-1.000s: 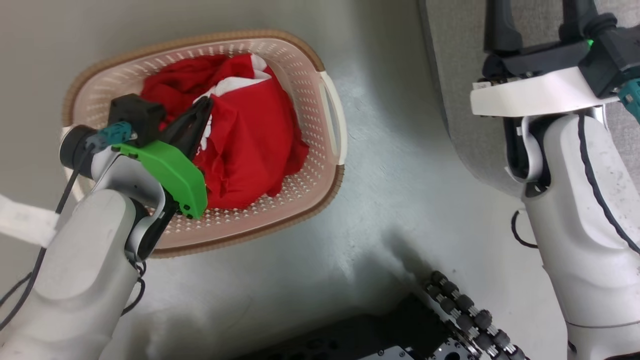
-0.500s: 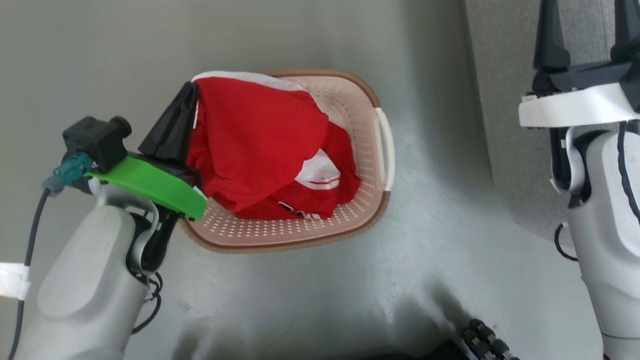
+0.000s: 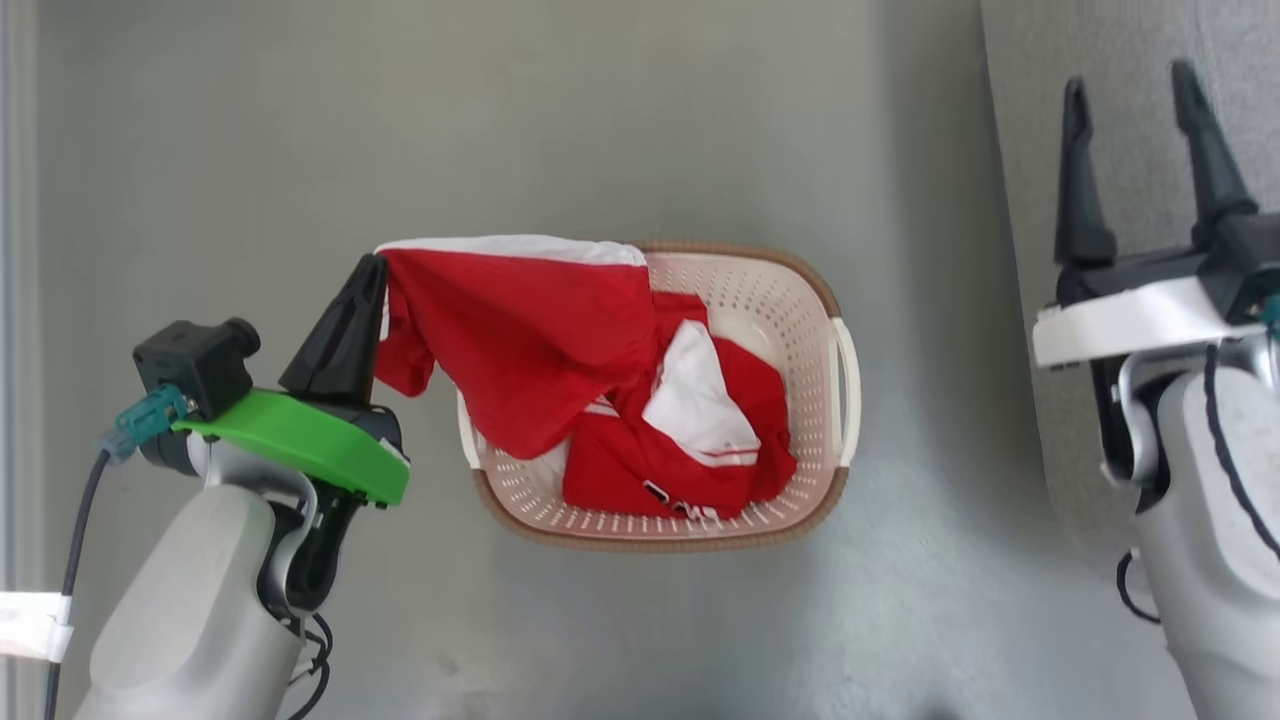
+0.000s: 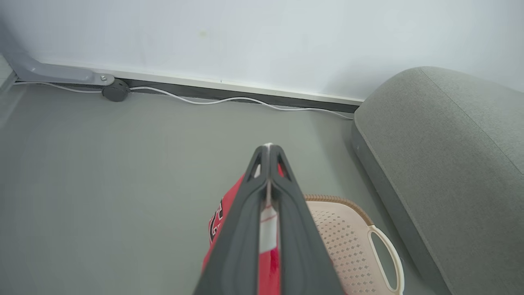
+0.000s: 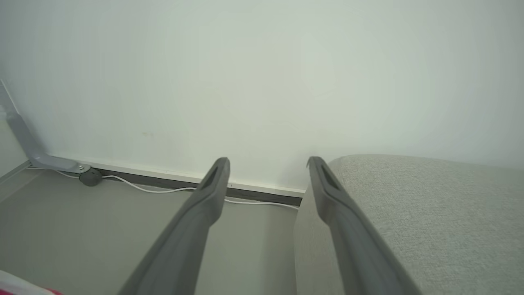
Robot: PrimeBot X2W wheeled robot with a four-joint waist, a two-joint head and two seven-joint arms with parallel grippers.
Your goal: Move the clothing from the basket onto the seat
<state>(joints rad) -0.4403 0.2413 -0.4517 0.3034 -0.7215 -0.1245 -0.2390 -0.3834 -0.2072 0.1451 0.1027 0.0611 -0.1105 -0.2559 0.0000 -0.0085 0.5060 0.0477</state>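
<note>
One corner of the red jersey (image 3: 530,330) is pinched in the left tool (image 3: 370,268), jaws fully shut on the white-trimmed edge. Wrist view confirms fabric squeezed betw. the two fingers. Raised part hangs like a flag from the tip, over the left rim of the laundry basket (image 3: 775,300). A good part of the garment lies bunched inside the basket. Basket sits on the grey floor (image 3: 650,130), with the grey sofa (image 4: 450,164) near it on the robot's right. Right tool (image 3: 1130,85) is empty, jaws wide apart, held over the sofa edge, well apart from the cloth.

Step in hand (judgement): lift-out, pre-transfer. Early-mid in task; no cloth on the visible sofa yet.

Notes for doing it well:
- Go up first, not sideways. Trailing part must clear the rim before any swing twd sofa, else cloth drags on the perforated wall and may tow or tip the light basket.
- Grip is an edge pinch only, and soft knit could slip w/ a jerk. Slow, steady accel.
- Swing right across the basket w/ the low hem above cushion height. Sofa edge is rounded, so carry well inboard or the jersey may slide to the floor.
- Right tool could take a 2nd corner if the hang is too long; otherwise hold it out of the path.
- Release only once most fabric rests on the cushion.
</note>
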